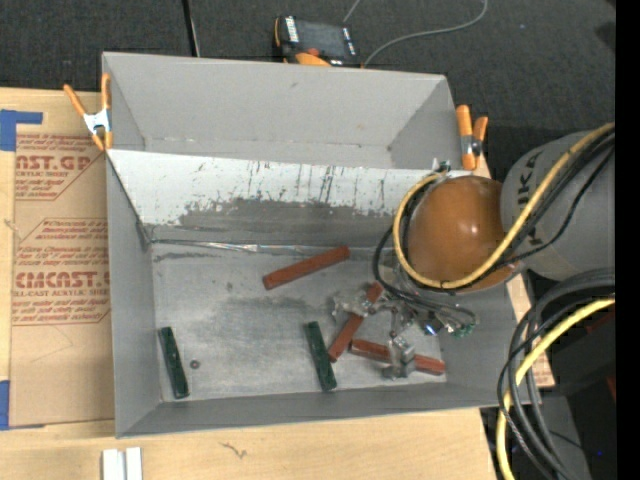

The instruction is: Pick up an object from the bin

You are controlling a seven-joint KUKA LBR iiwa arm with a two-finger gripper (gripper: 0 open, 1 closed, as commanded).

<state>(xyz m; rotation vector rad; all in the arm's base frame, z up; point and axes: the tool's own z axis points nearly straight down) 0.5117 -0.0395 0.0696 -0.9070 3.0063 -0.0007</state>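
At the left front of the bin [270, 133] lies a green bar [172, 363]; rightward we pass a long red bar [305, 266], a second green bar [320, 356], then the gripper [395, 333] (open or closed, we cannot tell), the nearest red bar [345, 336] slanting just to its left.

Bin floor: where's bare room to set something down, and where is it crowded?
Barest: the floor between the left green stick and the middle green stick, in front of the long red-brown stick. Also free: the strip between that stick and the back wall. Crowded: the front right, where the gripper hangs among short red-brown pieces.
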